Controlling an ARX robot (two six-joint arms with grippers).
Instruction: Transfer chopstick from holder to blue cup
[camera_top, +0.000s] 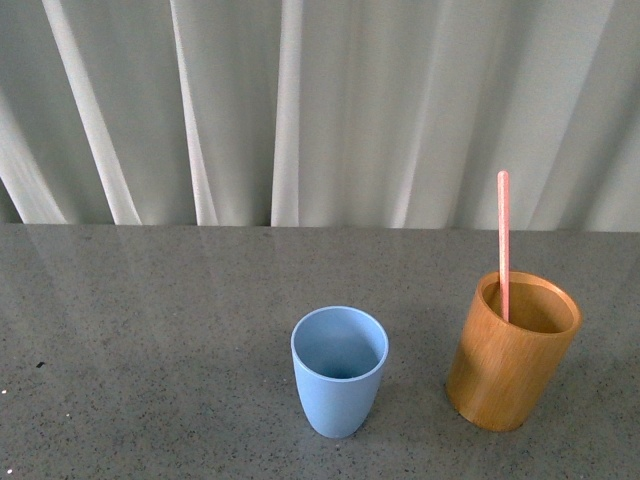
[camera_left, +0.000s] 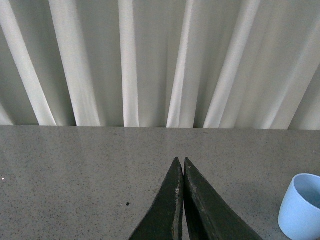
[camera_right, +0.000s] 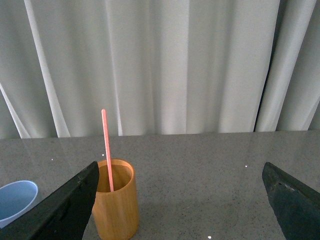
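A pink chopstick (camera_top: 503, 240) stands upright in the orange-brown wooden holder (camera_top: 510, 355) at the front right of the grey table. The empty blue cup (camera_top: 338, 370) stands to the holder's left. Neither gripper shows in the front view. In the left wrist view my left gripper (camera_left: 180, 162) is shut and empty over bare table, with the blue cup (camera_left: 301, 207) off to one side. In the right wrist view my right gripper (camera_right: 181, 170) is wide open and empty; the holder (camera_right: 116, 200) with the chopstick (camera_right: 106, 147) stands by one finger (camera_right: 70, 205), apart from it, and the blue cup (camera_right: 15, 200) is beyond.
A white pleated curtain (camera_top: 320, 110) hangs behind the table's far edge. The grey speckled tabletop (camera_top: 150, 320) stretches to the left of the cup.
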